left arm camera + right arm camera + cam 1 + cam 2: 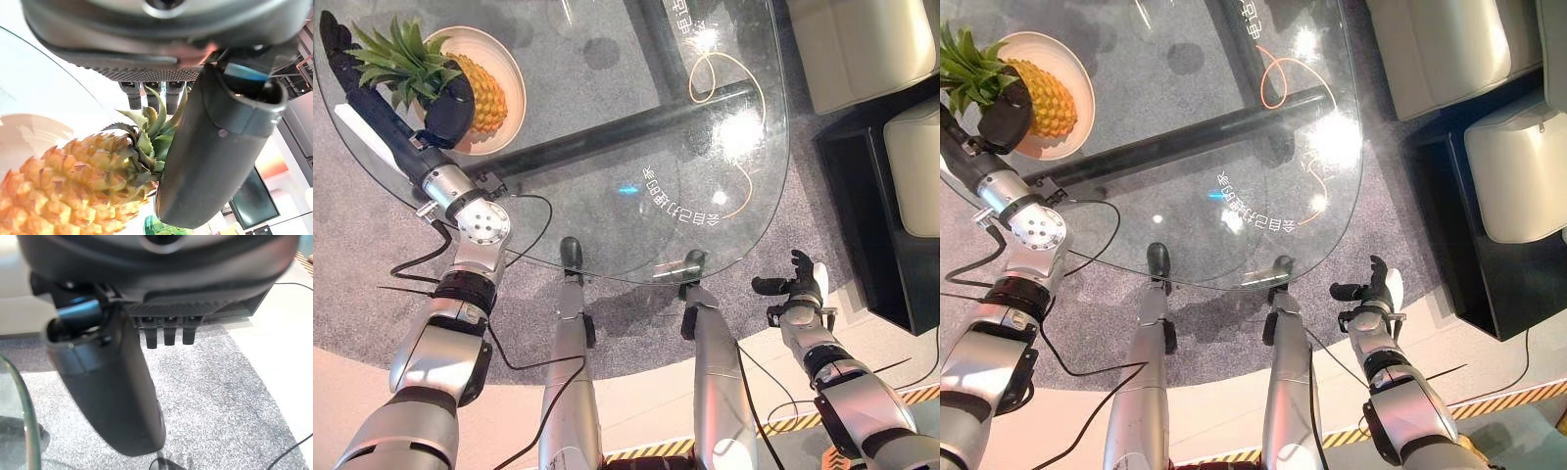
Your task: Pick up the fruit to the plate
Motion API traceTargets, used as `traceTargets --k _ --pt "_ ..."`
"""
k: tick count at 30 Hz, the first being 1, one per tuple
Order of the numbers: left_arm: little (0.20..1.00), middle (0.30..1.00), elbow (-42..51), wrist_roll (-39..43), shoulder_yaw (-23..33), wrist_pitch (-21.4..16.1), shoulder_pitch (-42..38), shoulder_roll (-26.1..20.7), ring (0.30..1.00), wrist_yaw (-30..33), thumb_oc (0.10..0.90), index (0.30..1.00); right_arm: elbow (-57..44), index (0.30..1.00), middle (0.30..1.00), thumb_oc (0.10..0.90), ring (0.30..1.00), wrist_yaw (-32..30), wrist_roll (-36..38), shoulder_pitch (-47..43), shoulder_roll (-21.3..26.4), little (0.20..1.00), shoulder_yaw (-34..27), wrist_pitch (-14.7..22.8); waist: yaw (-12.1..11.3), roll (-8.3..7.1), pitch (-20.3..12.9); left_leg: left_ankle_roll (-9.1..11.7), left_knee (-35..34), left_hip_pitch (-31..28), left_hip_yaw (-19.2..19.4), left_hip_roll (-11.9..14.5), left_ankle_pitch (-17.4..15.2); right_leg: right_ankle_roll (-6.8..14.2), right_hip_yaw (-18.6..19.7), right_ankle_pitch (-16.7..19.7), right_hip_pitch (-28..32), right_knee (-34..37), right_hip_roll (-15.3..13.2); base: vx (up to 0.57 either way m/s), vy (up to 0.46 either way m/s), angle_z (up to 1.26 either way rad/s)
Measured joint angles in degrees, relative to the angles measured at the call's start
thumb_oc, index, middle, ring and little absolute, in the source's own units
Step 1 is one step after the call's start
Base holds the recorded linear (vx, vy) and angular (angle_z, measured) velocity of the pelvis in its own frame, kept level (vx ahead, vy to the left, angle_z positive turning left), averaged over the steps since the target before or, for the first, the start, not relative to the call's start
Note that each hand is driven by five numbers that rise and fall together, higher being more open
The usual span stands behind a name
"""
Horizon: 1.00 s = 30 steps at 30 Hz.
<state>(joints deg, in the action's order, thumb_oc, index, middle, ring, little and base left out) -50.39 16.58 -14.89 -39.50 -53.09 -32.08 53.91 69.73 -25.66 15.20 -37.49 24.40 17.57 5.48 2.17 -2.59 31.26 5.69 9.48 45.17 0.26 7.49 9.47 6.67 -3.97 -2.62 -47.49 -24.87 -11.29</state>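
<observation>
A pineapple (485, 94) lies on its side on a cream plate (512, 65) at the far left of the glass table, its green crown pointing left. My left hand (446, 114) reaches over the table and is open around the crown. In the left wrist view the thumb (215, 147) is beside the leaves, with the fingers on the other side of the pineapple (73, 186). My right hand (801, 284) hangs off the table's near right edge, open, with nothing in it (122, 396).
The round glass table (773, 186) has a dark bar (607, 132) running beneath it and stands on grey carpet. Cream seats (862, 49) and a dark low stand (862, 196) are to the right.
</observation>
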Motion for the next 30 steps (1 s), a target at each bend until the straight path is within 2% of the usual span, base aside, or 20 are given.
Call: traceTargets --k 11,16,22,30 --pt "0.9 0.9 2.4 -0.7 0.0 -0.7 2.0 0.1 0.9 -1.8 0.8 0.9 0.0 0.9 0.9 0.8 0.9 -0.3 0.0 0.0 0.0 0.9 -1.1 0.0 -0.4 0.03 0.0 -0.1 -0.2 -0.1 0.0 -0.3 0.1 0.0 -0.1 0.0 0.1 0.0 -0.3 0.0 0.0 0.0" --pt "0.9 0.9 7.8 -3.9 -0.1 -0.9 4.6 0.3 0.9 -2.4 0.8 0.9 0.0 0.9 0.9 0.8 0.9 -0.5 0.0 0.1 0.0 0.9 -1.9 0.0 -0.9 0.14 0.0 -0.3 -0.3 -0.2 0.0 -0.5 0.3 0.0 -0.2 0.0 0.2 0.0 -0.6 -0.01 -0.014 0.01" --pt "0.9 0.9 8.5 -4.5 0.0 -1.0 4.9 0.3 0.9 -2.5 0.8 0.9 0.0 0.9 0.9 0.8 0.9 -0.5 0.0 0.2 0.0 0.9 -2.1 0.0 -2.0 0.42 0.0 -0.4 -0.4 -0.4 0.0 -0.6 0.5 0.1 -0.2 0.0 0.3 -0.3 -0.7 0.0 0.0 0.0" --pt "0.9 0.9 12.1 -5.2 0.1 -2.5 7.8 0.5 0.9 -2.6 0.8 0.9 0.0 0.9 0.9 0.8 0.9 -0.5 0.0 0.2 -0.1 0.9 -2.4 0.0 -2.3 0.47 0.0 -0.6 -0.5 -1.2 -0.1 -0.7 0.5 0.1 -0.3 -0.1 1.2 -0.4 -0.9 0.0 0.0 0.0"
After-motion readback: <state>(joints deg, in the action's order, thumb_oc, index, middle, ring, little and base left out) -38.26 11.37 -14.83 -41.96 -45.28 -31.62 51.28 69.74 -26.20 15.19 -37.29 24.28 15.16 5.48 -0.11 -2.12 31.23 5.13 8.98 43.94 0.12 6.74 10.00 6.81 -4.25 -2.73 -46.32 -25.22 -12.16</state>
